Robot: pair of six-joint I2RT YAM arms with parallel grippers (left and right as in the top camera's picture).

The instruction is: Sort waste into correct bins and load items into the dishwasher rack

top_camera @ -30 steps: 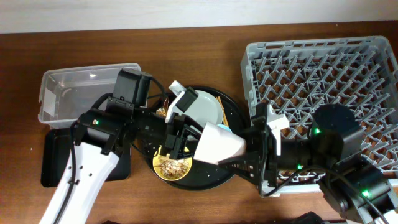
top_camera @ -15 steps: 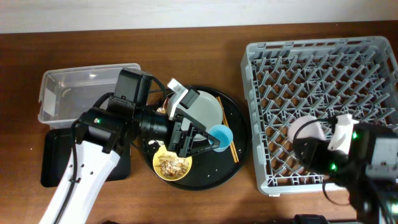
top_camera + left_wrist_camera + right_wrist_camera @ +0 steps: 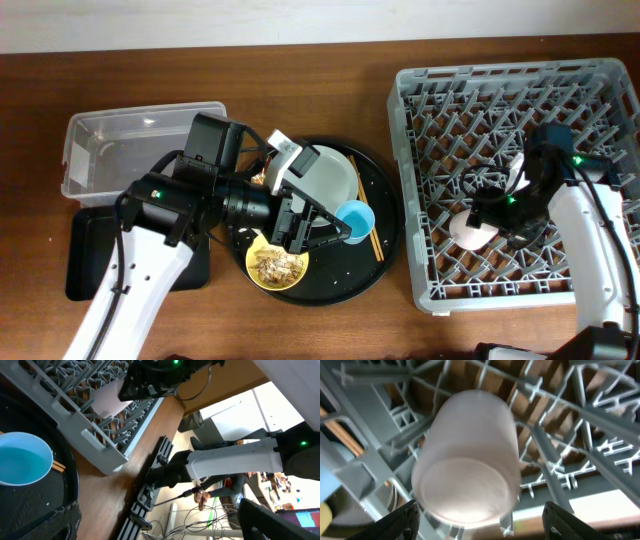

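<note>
The right gripper (image 3: 480, 515) has its two fingers spread wide. In the right wrist view they stand at either side of the pink cup (image 3: 470, 455). I see a gap at one side, so I judge that the cup is not squeezed. The cup lies directly ahead of this gripper, in line with the opening between the jaws. It is tipped over, with its flat bottom turned to the camera. It rests among the pegs of the dishwasher rack (image 3: 402, 170), which stands by the right edge of the desk. The cup is in the part of the rack toward the near edge and toward the middle of the desk. To my judgement this cup is not yet settled, and the right gripper needs to close on it again to adjust it.

The left gripper (image 3: 335, 232) is also wide and holds nothing. It hangs over the round black tray (image 3: 340, 285) in the middle of the desk. The blue cup (image 3: 353, 216) stands upright, mouth up, below and just past its fingertips on the side of the right edge. The chopsticks (image 3: 368, 232) lie just beside the cup, on its far side from the gripper. The left arm is clearly the nearer one to the blue cup. A reach well down and toward the right edge would bring the jaws around it.
</note>
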